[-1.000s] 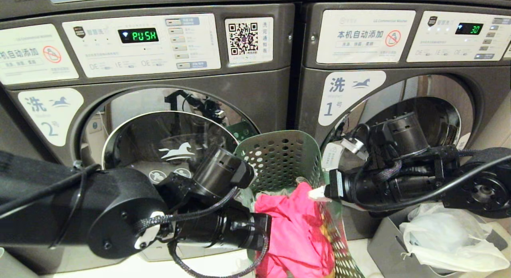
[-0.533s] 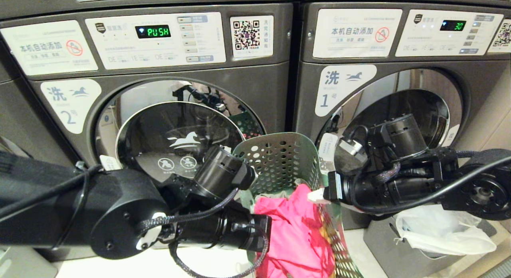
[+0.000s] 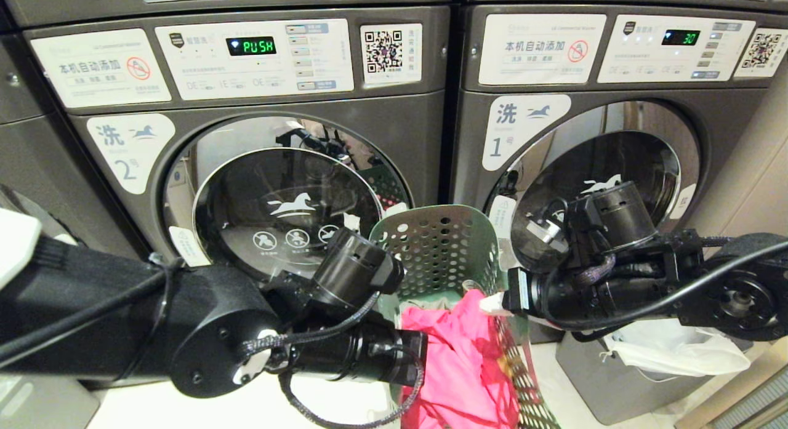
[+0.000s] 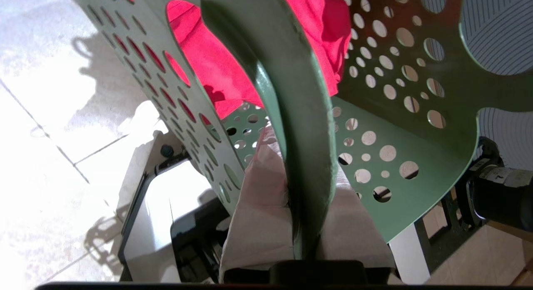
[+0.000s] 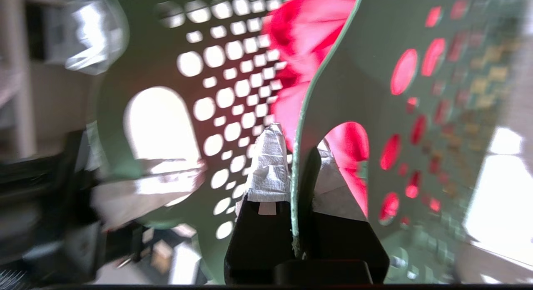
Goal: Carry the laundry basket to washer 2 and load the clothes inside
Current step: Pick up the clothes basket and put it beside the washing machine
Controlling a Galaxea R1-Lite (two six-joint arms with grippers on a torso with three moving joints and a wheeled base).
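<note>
The green perforated laundry basket (image 3: 440,250) hangs between my two arms in front of the machines, with the bright pink-red clothes (image 3: 458,355) heaped inside. My left gripper (image 4: 306,165) is shut on the basket's rim (image 4: 291,94), one padded finger on each side of the wall. The right gripper (image 5: 299,142) is shut on the opposite rim beside a handle slot, and its white tip (image 3: 492,303) shows by the pink cloth. Washer 2 (image 3: 126,149) stands at the left, its chrome-ringed glass door (image 3: 286,201) shut.
Washer 1 (image 3: 511,133) stands to the right of washer 2, with the basket in front of the gap between them. A grey bin with a white bag (image 3: 671,355) sits on the floor at lower right, below my right arm. Pale floor tiles (image 4: 50,115) lie under the basket.
The whole head view has shifted, so the washers sit closer to the middle and smaller in the picture: the camera moved. Both grippers keep their hold on the basket.
</note>
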